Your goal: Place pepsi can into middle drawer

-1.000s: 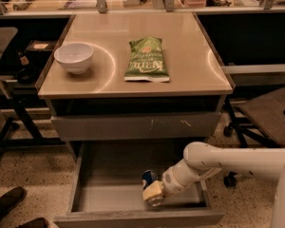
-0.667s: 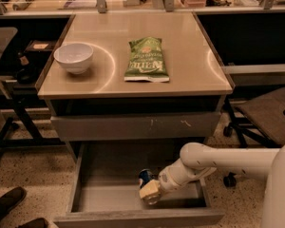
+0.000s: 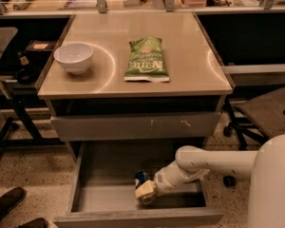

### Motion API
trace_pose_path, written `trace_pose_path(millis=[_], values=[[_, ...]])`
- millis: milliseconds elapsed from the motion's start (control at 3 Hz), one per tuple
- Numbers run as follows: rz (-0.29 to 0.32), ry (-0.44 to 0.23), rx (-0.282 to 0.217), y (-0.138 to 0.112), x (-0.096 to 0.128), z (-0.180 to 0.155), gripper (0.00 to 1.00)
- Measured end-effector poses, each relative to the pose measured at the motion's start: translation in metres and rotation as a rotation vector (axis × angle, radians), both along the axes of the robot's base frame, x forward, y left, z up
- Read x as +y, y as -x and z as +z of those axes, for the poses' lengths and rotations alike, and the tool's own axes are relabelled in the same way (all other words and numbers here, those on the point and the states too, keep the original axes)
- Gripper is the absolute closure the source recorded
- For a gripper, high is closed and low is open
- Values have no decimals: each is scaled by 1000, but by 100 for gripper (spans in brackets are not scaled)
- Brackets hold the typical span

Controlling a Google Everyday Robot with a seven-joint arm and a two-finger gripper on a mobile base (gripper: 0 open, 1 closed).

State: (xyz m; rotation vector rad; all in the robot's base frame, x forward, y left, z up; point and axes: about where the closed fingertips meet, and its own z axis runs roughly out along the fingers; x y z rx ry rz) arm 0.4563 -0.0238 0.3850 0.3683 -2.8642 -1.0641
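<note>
Cabinet top (image 3: 190, 56), centre frame. Middle drawer (image 3: 104, 198), open, bottom centre. Green chip bag (image 3: 146, 60); white bowl (image 3: 74, 57). Gripper (image 3: 145, 194) inside the drawer, hold undeterminable, touching the pepsi can (image 3: 141, 177) near the drawer's floor.

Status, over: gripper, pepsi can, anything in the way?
Gripper low inside open middle drawer. Pepsi can right at it, inside the drawer. Chip bag and bowl up on tabletop, out of the way.
</note>
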Motion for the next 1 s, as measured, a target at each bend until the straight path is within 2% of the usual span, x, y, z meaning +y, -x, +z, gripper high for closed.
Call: trace_pose_path(millis=[667, 1000], values=[[-13, -27, 47, -2, 5, -22, 100], [-13, -27, 48, -2, 5, -22, 82]])
